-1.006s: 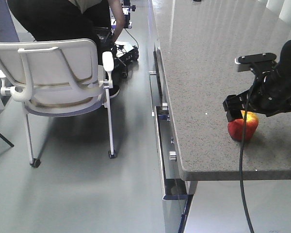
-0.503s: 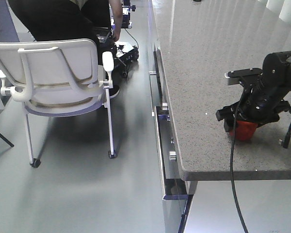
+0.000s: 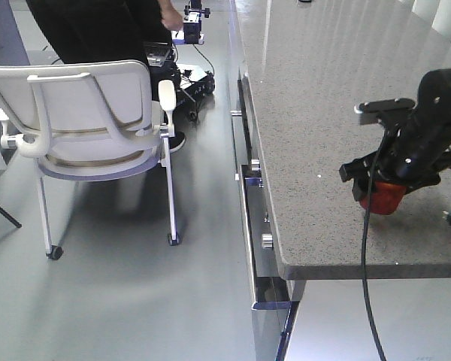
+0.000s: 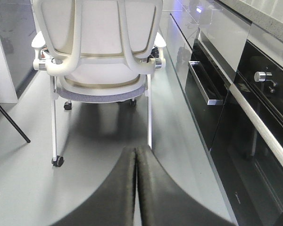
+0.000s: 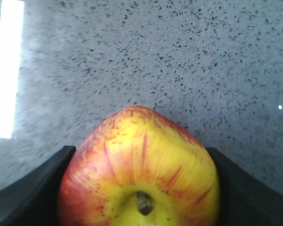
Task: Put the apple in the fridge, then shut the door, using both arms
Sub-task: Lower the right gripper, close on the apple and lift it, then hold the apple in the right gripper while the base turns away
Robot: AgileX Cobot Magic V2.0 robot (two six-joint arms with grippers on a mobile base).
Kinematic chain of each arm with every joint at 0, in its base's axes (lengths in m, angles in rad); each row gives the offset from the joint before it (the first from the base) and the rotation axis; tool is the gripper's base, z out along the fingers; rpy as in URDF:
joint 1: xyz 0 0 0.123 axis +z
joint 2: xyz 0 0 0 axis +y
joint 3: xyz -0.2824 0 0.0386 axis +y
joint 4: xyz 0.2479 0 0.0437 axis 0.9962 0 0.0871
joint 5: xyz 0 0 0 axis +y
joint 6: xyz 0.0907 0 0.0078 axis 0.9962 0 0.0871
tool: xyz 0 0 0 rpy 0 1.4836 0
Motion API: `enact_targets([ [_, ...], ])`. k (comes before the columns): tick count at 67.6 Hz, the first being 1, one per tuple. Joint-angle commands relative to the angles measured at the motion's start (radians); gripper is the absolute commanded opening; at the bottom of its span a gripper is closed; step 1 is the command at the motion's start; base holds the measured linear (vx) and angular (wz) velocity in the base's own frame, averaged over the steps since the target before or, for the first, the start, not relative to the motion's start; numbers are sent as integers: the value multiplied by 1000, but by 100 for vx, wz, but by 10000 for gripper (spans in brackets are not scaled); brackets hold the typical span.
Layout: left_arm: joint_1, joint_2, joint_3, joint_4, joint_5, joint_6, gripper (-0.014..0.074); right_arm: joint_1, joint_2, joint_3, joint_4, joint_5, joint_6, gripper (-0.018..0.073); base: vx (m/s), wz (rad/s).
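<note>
Slippage is the chief worry: the right gripper [image 3: 385,183] is clamped on the apple [image 5: 139,169], its dark fingers [image 5: 28,193] pressed against the two rounded flanks, with the stem and its yellow patch turned toward the wrist camera. That skin looks glossy and the sides curve away from the pads, so my guess is that a fast lift or swing could squeeze the fruit forward out of the hold. The apple sits low over the grey speckled table [image 3: 323,113], near its front edge, and I cannot tell whether it rests on the stone or hangs just clear of it. If it did pop free it could roll off that edge to the floor. A black cable [image 3: 364,263] hangs from the arm down past the table edge, and it might catch there as the arm turns away. The left gripper [image 4: 136,179] has its fingers pressed together on nothing, hanging over the floor near a white chair [image 4: 101,47]. Neither the fridge nor its door appears in any view, so a long carry lies ahead. During that carry the chair could snag the left arm when the base moves.
</note>
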Motion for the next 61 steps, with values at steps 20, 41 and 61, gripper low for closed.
enact_targets([
  [20,-7,2,17,-4,-71,-8,-6,97,-359,142,90,-87,-71,111,0,0],
  [41,-7,2,17,-4,-71,-8,-6,237,-708,422,84,-135,-71,111,0,0],
  [61,-7,2,17,-4,-71,-8,-6,238,-980,590,84,-122,-72,111,0,0],
])
